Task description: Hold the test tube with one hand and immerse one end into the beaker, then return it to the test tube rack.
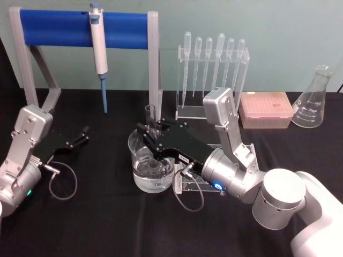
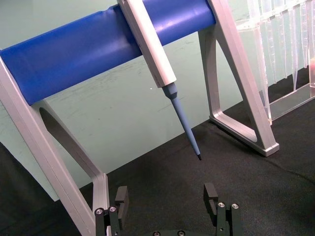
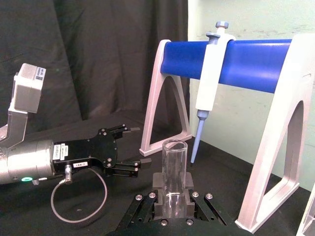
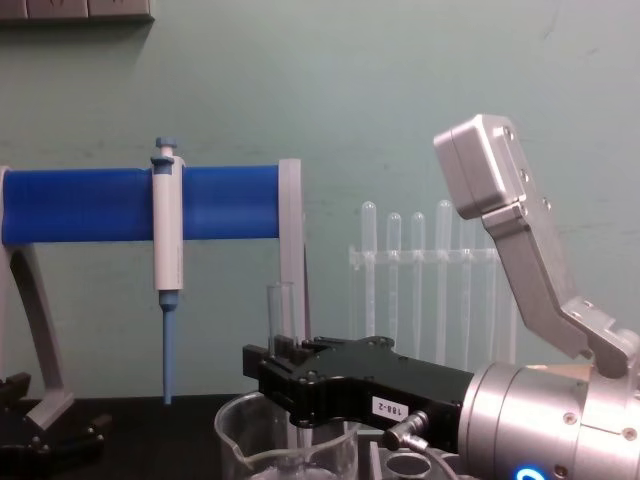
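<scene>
The right gripper (image 1: 148,134) reached in over the beaker (image 1: 134,160), its jaws closed on the test tube (image 1: 151,113) near mid-length. The left gripper (image 1: 82,136) was parked low at the left of the table (image 1: 107,225), jaws wide apart and empty. The beaker held clear liquid (image 1: 153,174). A clear rack (image 1: 187,186) lay just beside the beaker, partly hidden under the right wrist. The test tube stood upright, open end up, lower end inside the beaker; contact with the liquid could not be confirmed. Assessment: pick-up was complete and immersion was in progress or just reached. Withdrawal and return to the rack remained.
</scene>
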Robot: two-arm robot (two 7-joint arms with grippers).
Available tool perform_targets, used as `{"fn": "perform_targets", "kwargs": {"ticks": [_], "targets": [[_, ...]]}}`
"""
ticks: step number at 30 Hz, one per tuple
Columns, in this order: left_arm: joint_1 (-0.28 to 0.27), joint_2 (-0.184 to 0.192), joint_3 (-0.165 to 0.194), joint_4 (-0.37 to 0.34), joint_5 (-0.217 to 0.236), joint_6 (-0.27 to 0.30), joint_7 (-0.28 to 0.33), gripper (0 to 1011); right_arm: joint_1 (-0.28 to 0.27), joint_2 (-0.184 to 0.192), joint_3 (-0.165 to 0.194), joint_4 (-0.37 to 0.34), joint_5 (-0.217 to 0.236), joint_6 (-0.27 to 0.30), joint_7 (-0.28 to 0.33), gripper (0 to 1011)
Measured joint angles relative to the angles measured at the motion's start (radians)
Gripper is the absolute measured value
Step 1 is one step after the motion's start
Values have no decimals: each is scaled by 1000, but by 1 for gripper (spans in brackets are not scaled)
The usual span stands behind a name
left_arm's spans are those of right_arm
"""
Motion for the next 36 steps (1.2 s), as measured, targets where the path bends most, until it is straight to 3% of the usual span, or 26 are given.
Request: {"fn": "perform_targets", "kwargs": {"ticks": [36], "targets": [[0, 0, 0, 0, 0, 0, 0, 1000, 0, 0, 0, 0, 0, 0, 0, 226]]}}
